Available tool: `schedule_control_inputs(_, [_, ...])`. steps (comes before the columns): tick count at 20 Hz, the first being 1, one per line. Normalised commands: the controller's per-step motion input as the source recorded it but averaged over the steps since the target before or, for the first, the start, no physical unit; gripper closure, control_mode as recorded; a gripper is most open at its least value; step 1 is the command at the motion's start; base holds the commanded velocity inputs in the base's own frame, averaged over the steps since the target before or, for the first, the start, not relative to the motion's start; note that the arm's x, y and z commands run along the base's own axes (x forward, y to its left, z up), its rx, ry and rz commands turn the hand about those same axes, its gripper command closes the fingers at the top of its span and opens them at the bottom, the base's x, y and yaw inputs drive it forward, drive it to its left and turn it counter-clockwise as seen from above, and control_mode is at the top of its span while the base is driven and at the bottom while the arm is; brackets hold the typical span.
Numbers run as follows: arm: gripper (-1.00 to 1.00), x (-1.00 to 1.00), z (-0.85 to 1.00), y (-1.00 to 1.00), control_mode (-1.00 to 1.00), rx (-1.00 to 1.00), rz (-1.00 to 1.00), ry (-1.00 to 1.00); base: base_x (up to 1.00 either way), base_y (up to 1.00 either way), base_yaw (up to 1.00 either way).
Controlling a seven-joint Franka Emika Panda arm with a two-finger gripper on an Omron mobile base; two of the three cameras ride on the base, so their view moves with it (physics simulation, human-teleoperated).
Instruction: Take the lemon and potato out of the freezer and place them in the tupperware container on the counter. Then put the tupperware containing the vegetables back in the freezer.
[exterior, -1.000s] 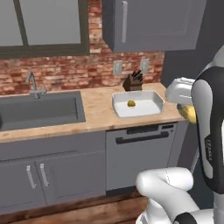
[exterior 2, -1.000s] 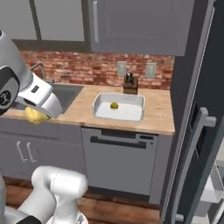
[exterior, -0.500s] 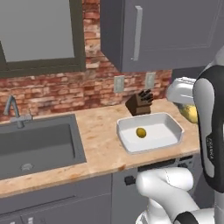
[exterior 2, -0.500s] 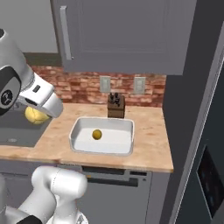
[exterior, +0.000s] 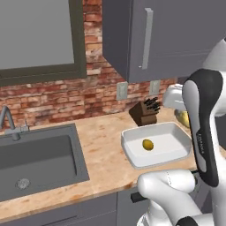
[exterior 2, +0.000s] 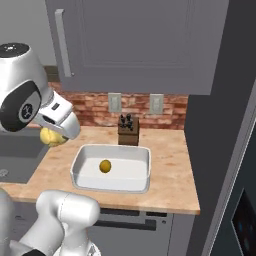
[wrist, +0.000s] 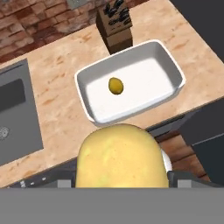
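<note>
Potato sits pinched in the gripper, held in the air above the counter's front edge, short of the tupperware container. Inside that white tub lies the lemon, alone near its middle. A knife block stands just behind the tub against the brick wall, with the sink off to the left.

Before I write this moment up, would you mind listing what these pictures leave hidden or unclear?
- Tool fingertips: in the hand view the held potato covers them, so their contact cannot be seen.
- Potato in the left base view: mostly hidden behind the arm.
- Freezer: cut off by the right edge of the right base view; shelves and bins not visible.
- Sink: cut by the left edge in the left base view.
- Knife block: too small to count handles.
</note>
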Motion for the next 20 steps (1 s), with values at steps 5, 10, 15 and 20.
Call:
schedule_control_inputs(5, [1.0,0.54,-1.0,-0.1,-1.0,0.0,0.0,0.0,0.0,0.0,0.0])
schedule_control_inputs(10, [1.0,0.84,-0.83,0.0,-1.0,0.0,0.0,0.0,0.0,0.0,0.0])
schedule_control_inputs(15, [1.0,0.91,-0.74,0.0,-1.0,0.0,0.0,0.0,0.0,0.0,0.0])
schedule_control_inputs(20, [1.0,0.87,-0.78,0.03,-1.0,0.0,0.0,0.02,0.0,0.0,0.0])
